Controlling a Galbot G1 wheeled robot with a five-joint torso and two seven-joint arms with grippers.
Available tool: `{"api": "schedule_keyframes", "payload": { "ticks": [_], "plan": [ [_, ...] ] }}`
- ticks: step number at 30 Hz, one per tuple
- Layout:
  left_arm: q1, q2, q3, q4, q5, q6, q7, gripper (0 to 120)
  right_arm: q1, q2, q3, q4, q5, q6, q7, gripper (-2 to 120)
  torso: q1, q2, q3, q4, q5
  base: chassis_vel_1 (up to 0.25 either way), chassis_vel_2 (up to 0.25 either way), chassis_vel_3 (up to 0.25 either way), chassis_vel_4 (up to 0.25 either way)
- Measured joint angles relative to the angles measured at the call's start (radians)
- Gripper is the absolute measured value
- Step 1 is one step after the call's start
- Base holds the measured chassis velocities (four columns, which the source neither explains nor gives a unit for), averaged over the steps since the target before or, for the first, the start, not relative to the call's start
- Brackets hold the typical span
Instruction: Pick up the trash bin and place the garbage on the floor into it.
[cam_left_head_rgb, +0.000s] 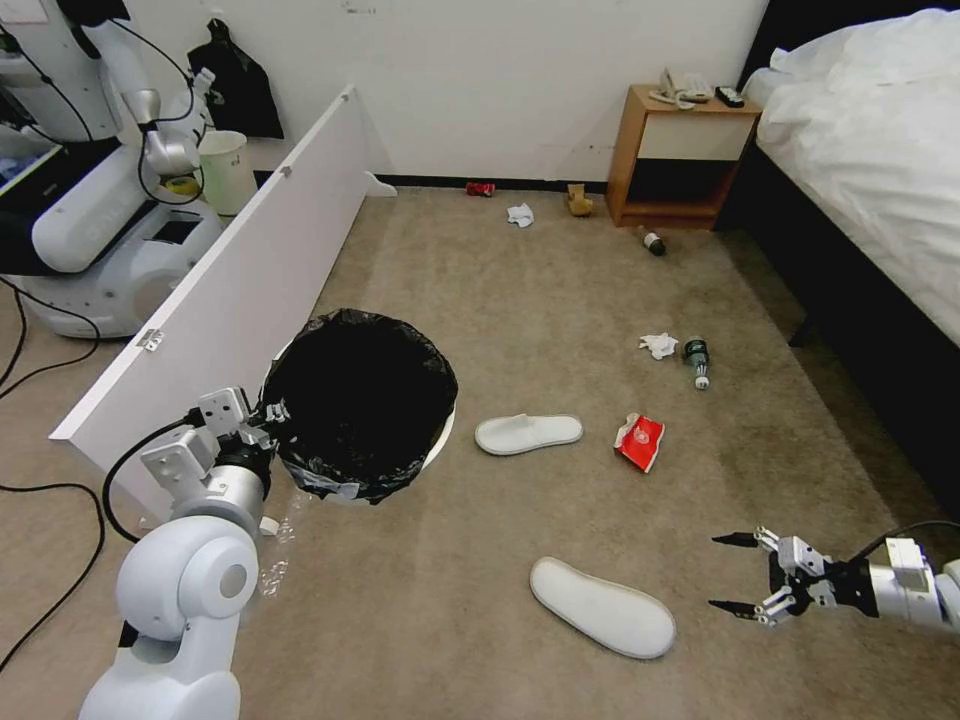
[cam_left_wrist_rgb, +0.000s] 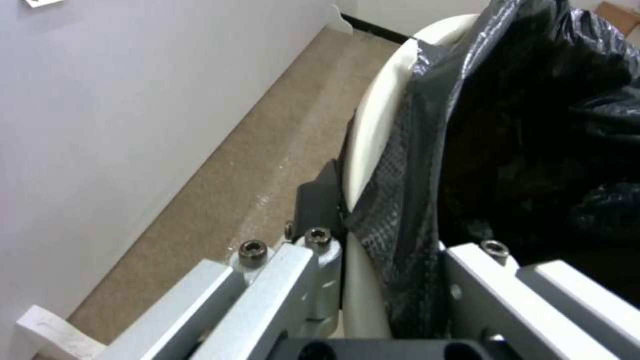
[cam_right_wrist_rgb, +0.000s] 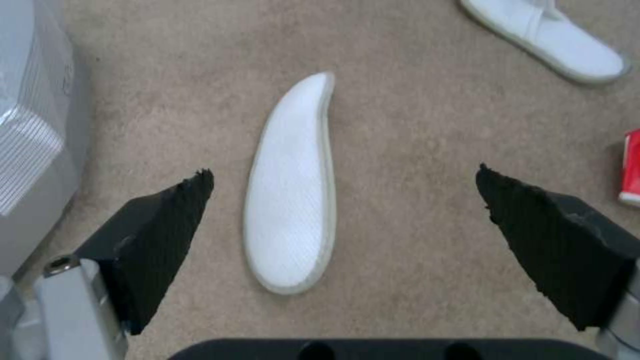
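The trash bin (cam_left_head_rgb: 360, 400), white with a black bag over its rim, is at the left of the floor (cam_left_head_rgb: 560, 300). My left gripper (cam_left_head_rgb: 270, 415) is shut on its near rim; in the left wrist view its fingers (cam_left_wrist_rgb: 320, 250) clamp the white wall (cam_left_wrist_rgb: 363, 145) and bag (cam_left_wrist_rgb: 533, 125). My right gripper (cam_left_head_rgb: 735, 572) hovers open, low at the right, beside a sole-up slipper (cam_left_head_rgb: 602, 606) (cam_right_wrist_rgb: 293, 185). A second slipper (cam_left_head_rgb: 528, 433), a red-white wrapper (cam_left_head_rgb: 640, 441), a tissue (cam_left_head_rgb: 657, 345) and a bottle (cam_left_head_rgb: 697, 360) lie mid-carpet. Another tissue (cam_left_head_rgb: 520, 214), a red can (cam_left_head_rgb: 480, 188), tan paper (cam_left_head_rgb: 579, 201) and a bottle (cam_left_head_rgb: 652, 241) lie near the wall.
A long white board (cam_left_head_rgb: 250, 260) stands on edge along the left, with another robot (cam_left_head_rgb: 110, 200), a pale bucket (cam_left_head_rgb: 228, 170) and cables (cam_left_head_rgb: 40, 350) behind it. A wooden nightstand (cam_left_head_rgb: 680, 155) and a bed (cam_left_head_rgb: 870, 170) bound the right side.
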Motion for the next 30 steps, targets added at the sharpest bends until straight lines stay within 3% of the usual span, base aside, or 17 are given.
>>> {"api": "schedule_keyframes", "payload": {
  "ticks": [15,30],
  "plan": [
    [0.014,0.007,0.004,-0.009,0.002,0.000,0.000,4,0.050,0.044,-0.041,-0.111,0.019,0.002,0.040,100,0.000,0.000,0.000,0.0000,-0.0001,0.000,0.000,0.000,0.000],
    [0.023,0.007,0.014,0.006,0.020,-0.003,-0.001,4,0.185,0.131,-0.139,-0.298,-0.014,0.026,0.048,100,0.000,0.000,0.000,0.0000,0.0000,0.000,0.000,0.000,0.000]
  ]
}}
